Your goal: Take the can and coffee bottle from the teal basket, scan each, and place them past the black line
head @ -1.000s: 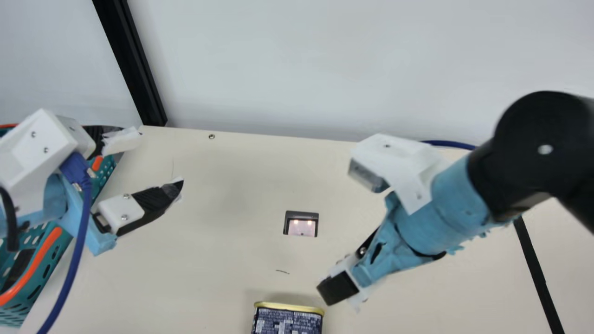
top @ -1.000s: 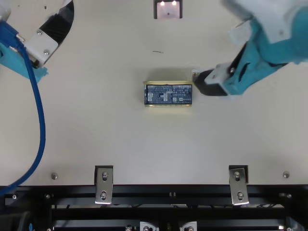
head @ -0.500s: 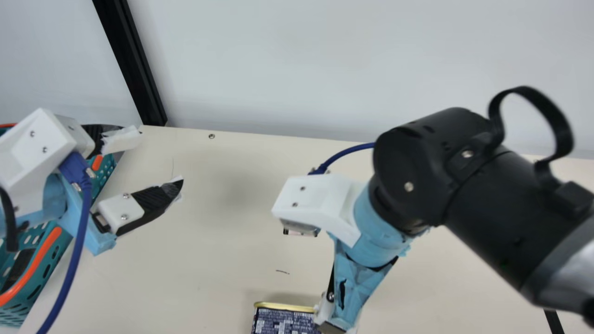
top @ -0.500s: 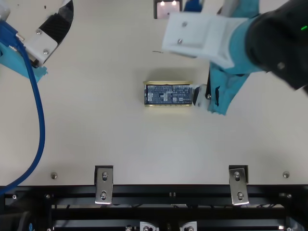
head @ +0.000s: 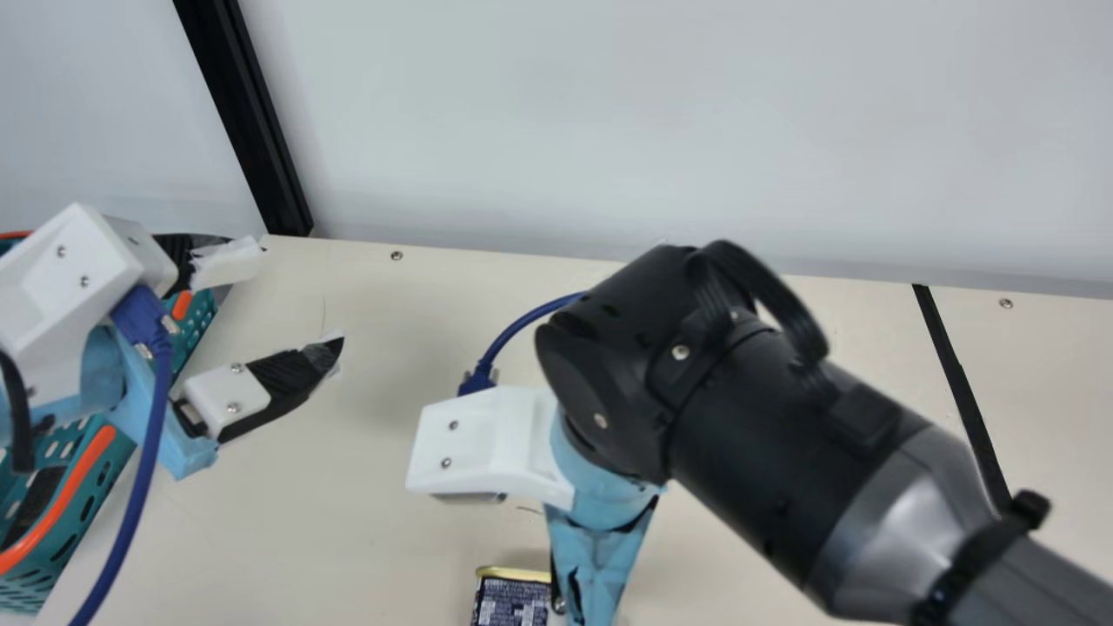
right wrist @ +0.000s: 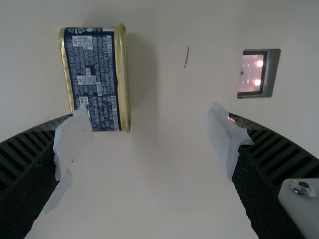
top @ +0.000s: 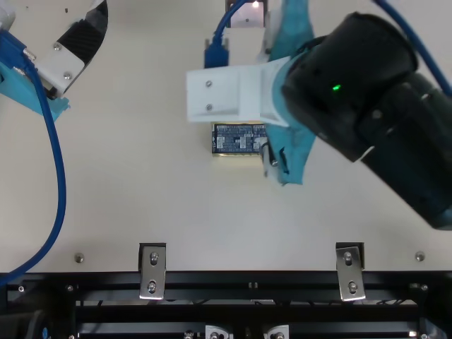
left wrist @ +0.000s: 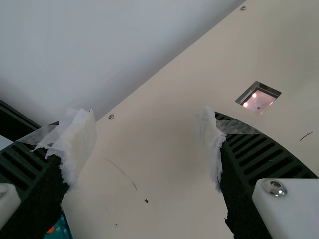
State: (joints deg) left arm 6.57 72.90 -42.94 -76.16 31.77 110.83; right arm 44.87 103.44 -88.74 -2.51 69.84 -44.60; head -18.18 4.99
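Can (top: 236, 140): lay 6 o'clock of scanner (top: 247, 17); prob. pickup step.
R gripper (right wrist: 149, 124): was wide, needed centring on can.
L gripper (left wrist: 145, 130): was wide.

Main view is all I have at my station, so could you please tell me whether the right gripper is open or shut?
Observer: The right wrist view shows the right gripper open, its two fingers wide apart.
Operator: Thank you. Does the can stand upright or lie on its side?
Observer: It lies on its side: the right wrist view shows a gold rim along both edges of the can, with the printed side up between them.
Operator: And is the scan window lit, please?
Observer: Yes, the same view shows two bright spots in the scan window.
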